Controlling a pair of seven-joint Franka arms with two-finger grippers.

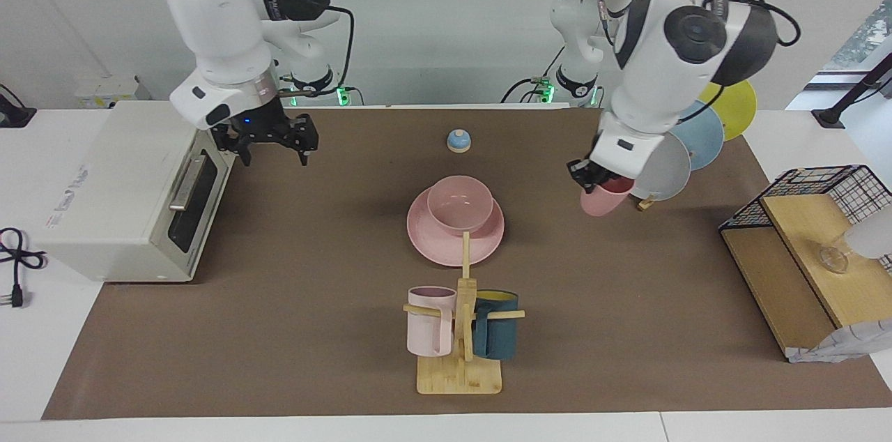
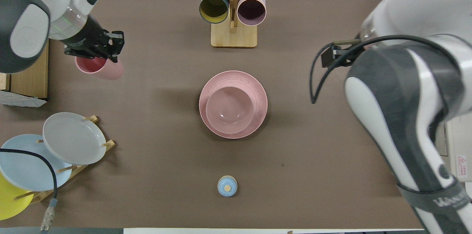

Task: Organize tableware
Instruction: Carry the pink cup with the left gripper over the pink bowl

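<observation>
The pink bowl sits inside the wide pink plate at the middle of the brown mat. My left gripper is shut on the rim of the small pink cup. It holds the cup tilted in the air over the mat, between the plate and the plate rack. My right gripper hangs open and holds nothing, above the mat in front of the toaster oven. In the overhead view its arm covers most of it.
A toaster oven stands at the right arm's end. A wooden mug tree carries a pale-pink and a teal mug. A rack holds grey, blue and yellow plates. A small blue knob lies near the robots. A wire basket stands on a wooden shelf.
</observation>
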